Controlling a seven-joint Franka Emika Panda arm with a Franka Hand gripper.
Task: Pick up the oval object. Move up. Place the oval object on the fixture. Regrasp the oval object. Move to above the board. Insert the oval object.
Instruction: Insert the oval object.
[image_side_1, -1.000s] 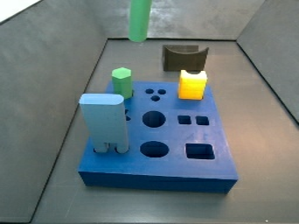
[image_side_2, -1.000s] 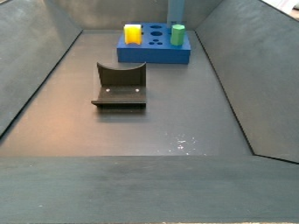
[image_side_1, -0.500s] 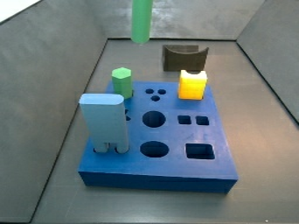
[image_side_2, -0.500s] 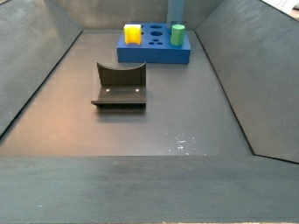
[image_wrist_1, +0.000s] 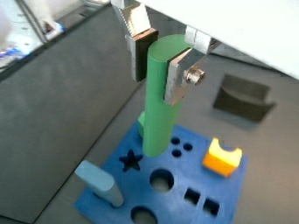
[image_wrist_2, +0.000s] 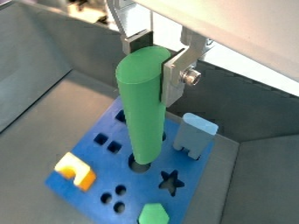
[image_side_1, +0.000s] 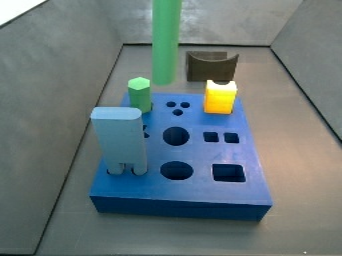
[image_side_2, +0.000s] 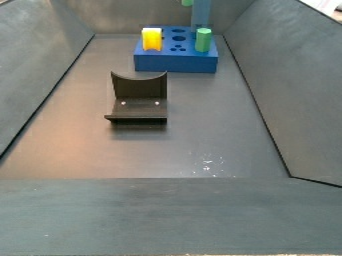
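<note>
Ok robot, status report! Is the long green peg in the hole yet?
Tool above the board, shut on the oval object. Peg upright, not seated yet. Hexagonal peg, yellow block, pale blue block close by, none touching.

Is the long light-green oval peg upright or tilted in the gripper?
Upright. The long light-green oval peg hangs vertical above the flat blue board; in a wrist view the gripper clamps its upper end, lower end over a round hole.

Yellow notched block (image_side_1: 221, 96), green hexagonal peg (image_side_1: 139, 93), pale blue block (image_side_1: 118, 140) upright.
</note>
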